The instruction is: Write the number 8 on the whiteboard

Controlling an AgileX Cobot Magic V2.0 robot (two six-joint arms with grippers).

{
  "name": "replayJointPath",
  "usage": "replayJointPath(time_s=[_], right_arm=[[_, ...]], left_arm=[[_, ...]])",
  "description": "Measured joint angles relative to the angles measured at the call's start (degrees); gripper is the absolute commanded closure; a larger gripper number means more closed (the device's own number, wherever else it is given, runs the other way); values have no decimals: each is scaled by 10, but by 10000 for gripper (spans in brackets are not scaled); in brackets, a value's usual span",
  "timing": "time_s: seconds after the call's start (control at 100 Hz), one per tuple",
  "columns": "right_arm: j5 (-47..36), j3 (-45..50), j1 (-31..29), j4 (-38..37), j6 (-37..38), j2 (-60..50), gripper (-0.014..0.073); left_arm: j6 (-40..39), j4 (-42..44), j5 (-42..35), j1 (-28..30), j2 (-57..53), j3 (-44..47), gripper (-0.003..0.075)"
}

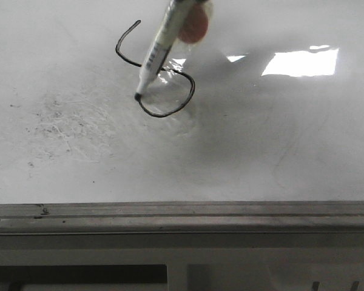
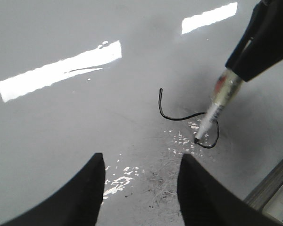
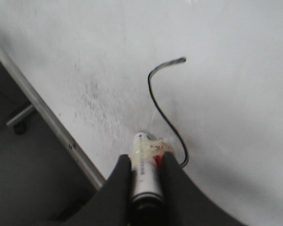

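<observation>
The whiteboard [image 1: 261, 151] fills the front view. On it is a thin black line [image 1: 117, 51], part of the number 8: a hook at the top, an S-curve and a lower loop. A white marker [image 1: 158, 51] leans on the board with its black tip at the left end of the lower loop. My right gripper [image 3: 146, 157] is shut on the marker [image 3: 144, 174]; it also shows in the left wrist view [image 2: 264, 42]. My left gripper [image 2: 143, 157] is open and empty above the board, left of the line [image 2: 161, 106].
Grey scratchy smudges [image 1: 67, 118] lie left of the line. The grey metal edge rail [image 1: 182, 215] runs along the near edge of the board and shows in the right wrist view [image 3: 47, 117]. Bright light reflections [image 1: 300, 62] lie on the board at the right.
</observation>
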Motion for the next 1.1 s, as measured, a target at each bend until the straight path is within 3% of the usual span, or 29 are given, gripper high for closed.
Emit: replayJointPath(time_s=[0.19,0.39,0.55,0.84,1.1], right_arm=[[-17,-15,-15,-79,54,-26,643],[-84,-15,0,-101,60,-10,643],[-47,-15,30,-111,60,-11,643],[16,-14,115,-96,60,-22,643],[51,-14,125,-49,60,19,643]], left_arm=[[0,0,0,1,0,0,389],[0,0,0,1,0,0,389],[0,3,-14,1,4,0,389],[0,46,-177,1,146,0,389],[0,77,-282,1,293,-13,389]])
